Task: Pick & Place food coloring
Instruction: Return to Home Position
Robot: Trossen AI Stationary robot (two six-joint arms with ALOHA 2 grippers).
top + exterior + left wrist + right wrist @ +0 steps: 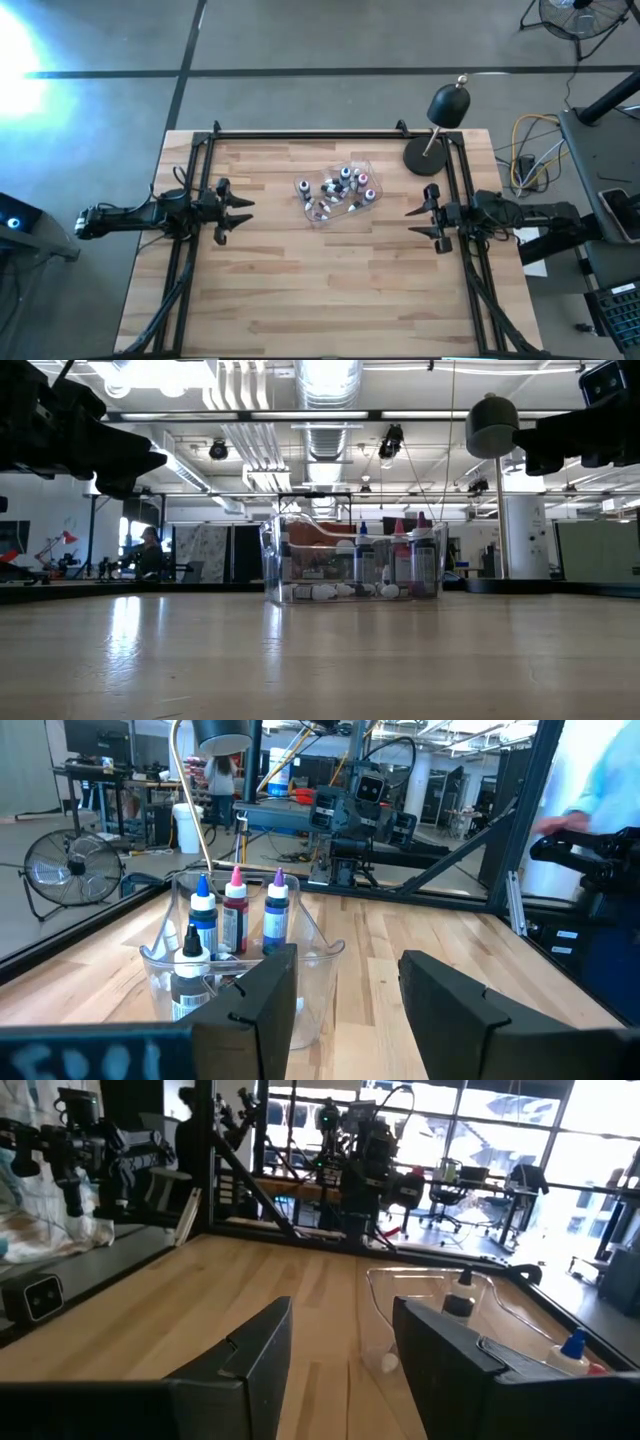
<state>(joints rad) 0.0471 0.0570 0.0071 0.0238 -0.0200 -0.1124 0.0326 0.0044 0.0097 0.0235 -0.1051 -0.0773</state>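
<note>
As the high view shows, the left gripper sits at 9 o'clock and the right gripper at 3 o'clock, both with fingers released. Between them, at the centre of the surface, the food coloring sits inside the clear tub. The low view shows some bottles upright and others lying flat.

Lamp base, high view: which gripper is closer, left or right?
Right. The right gripper sits at the right edge of the table, on the same side as the lamp base. The left gripper is at the opposite edge, much farther away.
</note>
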